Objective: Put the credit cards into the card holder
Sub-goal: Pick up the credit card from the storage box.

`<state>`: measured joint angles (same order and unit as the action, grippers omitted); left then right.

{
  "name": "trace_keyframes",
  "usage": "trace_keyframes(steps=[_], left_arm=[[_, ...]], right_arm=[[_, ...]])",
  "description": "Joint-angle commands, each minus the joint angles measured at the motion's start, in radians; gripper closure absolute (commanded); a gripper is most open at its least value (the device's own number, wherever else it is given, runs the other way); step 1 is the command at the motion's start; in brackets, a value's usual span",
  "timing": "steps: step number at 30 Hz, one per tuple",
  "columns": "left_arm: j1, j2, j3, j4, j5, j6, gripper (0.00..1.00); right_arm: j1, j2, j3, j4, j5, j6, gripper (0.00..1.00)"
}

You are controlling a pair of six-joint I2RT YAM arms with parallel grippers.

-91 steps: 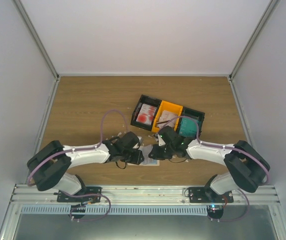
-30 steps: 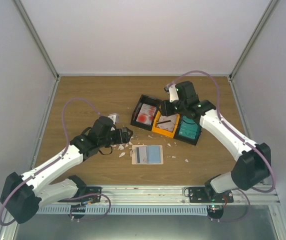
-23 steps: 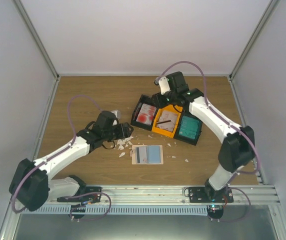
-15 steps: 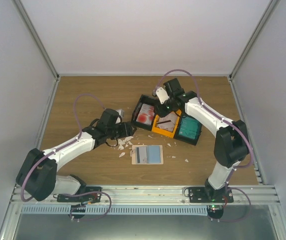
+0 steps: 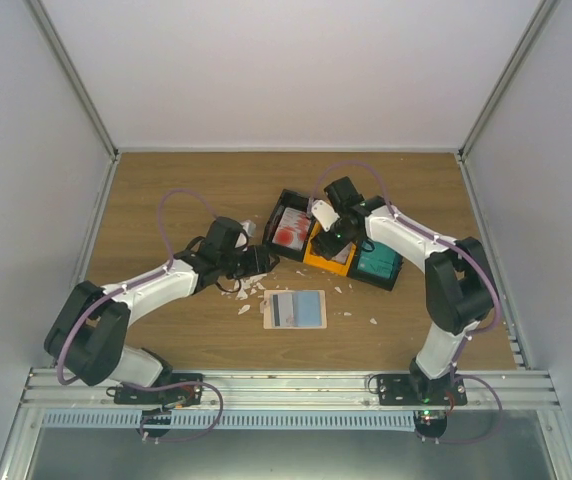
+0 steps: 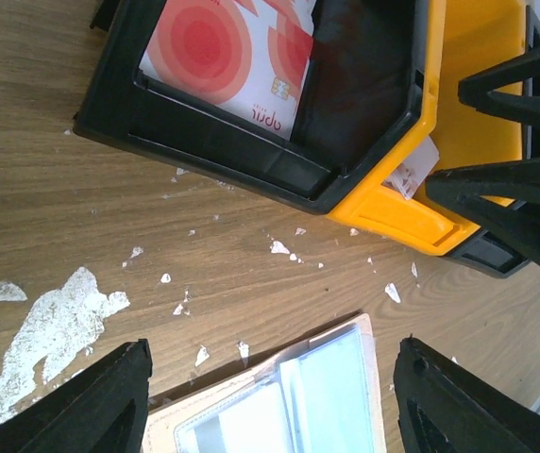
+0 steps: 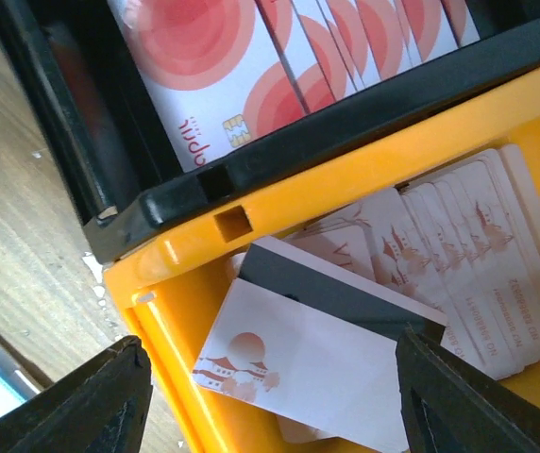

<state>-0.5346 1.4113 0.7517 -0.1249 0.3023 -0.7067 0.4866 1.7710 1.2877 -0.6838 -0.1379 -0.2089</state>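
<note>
The card holder [image 5: 295,309] lies open on the table, its clear pockets up; in the left wrist view the card holder [image 6: 289,406] sits below and between my left gripper's wide-apart jaws. My left gripper [image 5: 257,262] [image 6: 275,406] is open and holds nothing. White credit cards with red circles [image 5: 287,228] [image 6: 227,57] [image 7: 204,66] fill the left black bin. My right gripper [image 5: 328,236] [image 7: 284,396] hangs open over the orange bin [image 5: 318,258], above a loose pale card with a pagoda print [image 7: 317,377] and a row of pale cards [image 7: 468,245]. Teal cards [image 5: 376,260] lie in the right black bin.
Three bins stand joined in a slanted row: black [image 5: 272,232], orange [image 7: 157,311], black [image 5: 399,240]. White scraps [image 5: 246,290] [image 6: 48,321] litter the wood between my left gripper and the holder. My right gripper's black fingers [image 6: 525,142] show over the orange bin in the left wrist view.
My right arm has moved up and back from the holder to over the orange bin. My left arm has drawn back from the holder, toward the left black bin.
</note>
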Motion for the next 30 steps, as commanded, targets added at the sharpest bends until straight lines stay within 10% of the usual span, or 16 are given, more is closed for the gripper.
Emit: trace_keyframes(steps=[1, 30], left_arm=[[0.007, 0.03, 0.006, 0.07, 0.037, 0.017, 0.29], [0.019, 0.15, 0.08, 0.123, 0.001, 0.009, 0.43]], right_arm=[[0.006, 0.017, 0.004, 0.014, 0.075, 0.001, 0.28], [-0.001, 0.042, 0.105, -0.04, 0.086, -0.005, 0.36]])
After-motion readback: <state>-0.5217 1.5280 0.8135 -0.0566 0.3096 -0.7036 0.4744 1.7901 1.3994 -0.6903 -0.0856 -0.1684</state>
